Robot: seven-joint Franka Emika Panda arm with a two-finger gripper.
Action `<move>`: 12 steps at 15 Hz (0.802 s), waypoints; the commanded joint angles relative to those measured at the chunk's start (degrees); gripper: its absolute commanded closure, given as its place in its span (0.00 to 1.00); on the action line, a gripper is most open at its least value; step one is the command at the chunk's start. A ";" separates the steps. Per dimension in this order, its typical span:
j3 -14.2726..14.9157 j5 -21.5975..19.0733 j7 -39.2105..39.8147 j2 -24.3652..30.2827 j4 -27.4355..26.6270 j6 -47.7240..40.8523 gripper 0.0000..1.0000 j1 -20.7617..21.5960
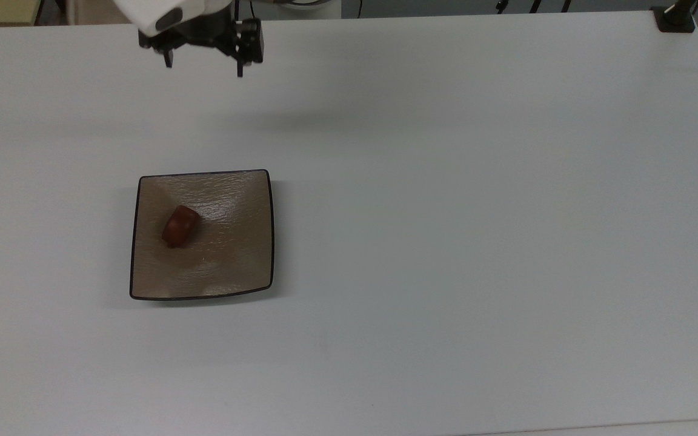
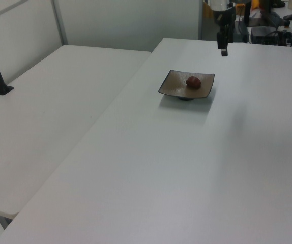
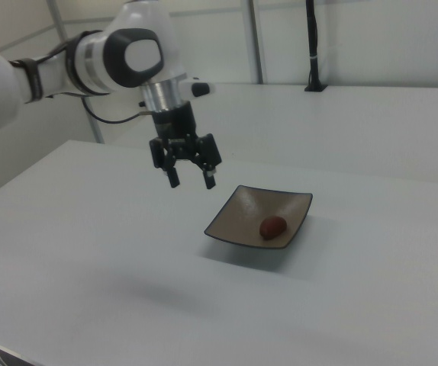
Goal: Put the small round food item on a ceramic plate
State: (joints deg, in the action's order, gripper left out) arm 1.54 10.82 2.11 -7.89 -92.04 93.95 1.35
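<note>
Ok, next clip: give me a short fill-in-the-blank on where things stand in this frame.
1. The small reddish-brown food item lies on the ____.
2. The plate is ____ in shape.
3. The gripper hangs in the air with its jaws ____.
4. Between its jaws the gripper holds ____.

Missing words: plate; square; open; nothing

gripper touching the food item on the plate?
Apart. In the right view the open gripper hangs above the table, clear of the small round food item lying on the ceramic plate.
</note>
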 commanded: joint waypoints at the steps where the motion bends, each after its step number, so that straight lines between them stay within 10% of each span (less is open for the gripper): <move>1: 1.62 -2.19 1.23 9.63 -10.25 3.60 0.00 3.66; 12: 2.06 -9.41 0.71 14.39 -13.34 8.96 0.00 4.28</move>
State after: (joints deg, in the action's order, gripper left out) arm 2.31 2.40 2.12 3.63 -101.78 100.12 4.22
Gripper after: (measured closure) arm 0.000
